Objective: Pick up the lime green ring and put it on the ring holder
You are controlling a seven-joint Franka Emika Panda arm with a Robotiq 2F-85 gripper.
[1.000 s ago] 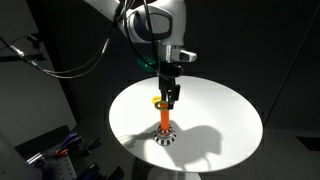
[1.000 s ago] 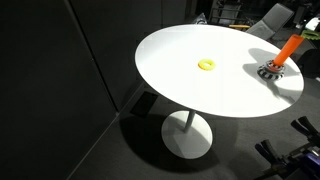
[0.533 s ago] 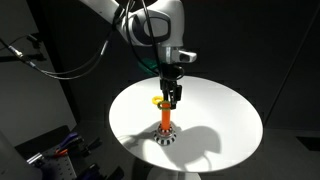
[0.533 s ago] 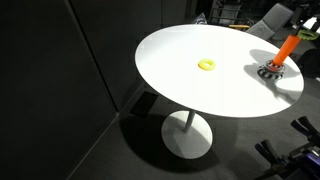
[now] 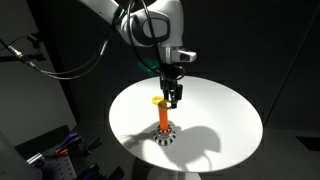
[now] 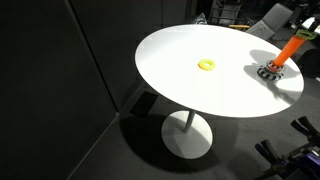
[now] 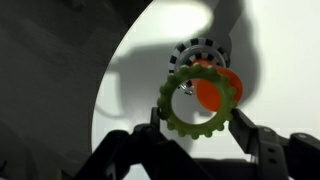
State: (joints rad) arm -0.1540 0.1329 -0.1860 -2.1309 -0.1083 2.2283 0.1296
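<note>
In the wrist view my gripper point(image 7: 198, 130) is shut on the lime green ring point(image 7: 172, 112), a knobbly-edged ring held flat between the two fingers. Through and beside its open centre I see the orange peg's top point(image 7: 216, 90) of the ring holder, with its black-and-white base point(image 7: 200, 50) beyond. The ring hangs just above the peg, a little off to one side. In an exterior view the gripper point(image 5: 172, 101) hovers over the orange peg point(image 5: 165, 121) and base point(image 5: 166, 137). The holder also shows in an exterior view point(image 6: 286, 52).
A deeper yellow ring point(image 6: 206, 65) lies on the round white table point(image 6: 190, 95), also seen behind the gripper point(image 5: 157, 100). The holder stands near the table's edge point(image 5: 150, 150). Dark surroundings and cables ring the table.
</note>
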